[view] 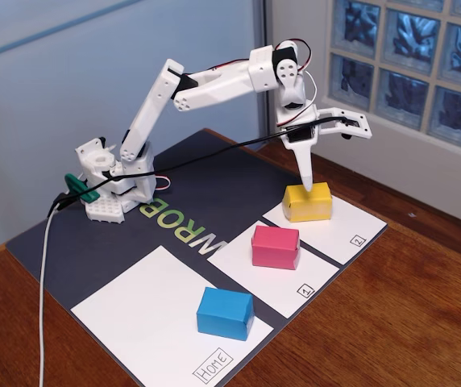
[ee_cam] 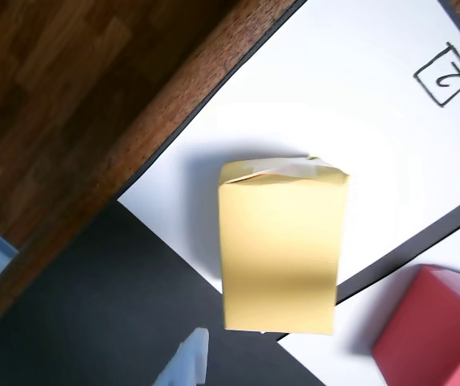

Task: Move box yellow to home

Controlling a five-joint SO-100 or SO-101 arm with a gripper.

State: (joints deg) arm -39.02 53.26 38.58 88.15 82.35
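The yellow box [view: 308, 203] stands on the white panel labelled 2 [view: 351, 230], at the right of the dark mat. In the wrist view the box [ee_cam: 282, 249] fills the middle. My gripper [view: 337, 160] is open just above it. One finger points straight down, its tip at the box's top back edge; the part out to the right is the wrist camera's mount. One fingertip [ee_cam: 188, 362] shows in the wrist view, below and left of the box, and a bit of the other at the bottom right corner. The home panel [view: 134, 294] is the large white sheet at the front left, with a "Home" label at its corner.
A blue box [view: 225, 314] sits on the home panel near its front corner. A pink box [view: 276, 247] stands on panel 1 [view: 238, 262], between home and the yellow box; it shows in the wrist view [ee_cam: 435, 330]. The arm base [view: 110, 189] and cables are at the mat's back left.
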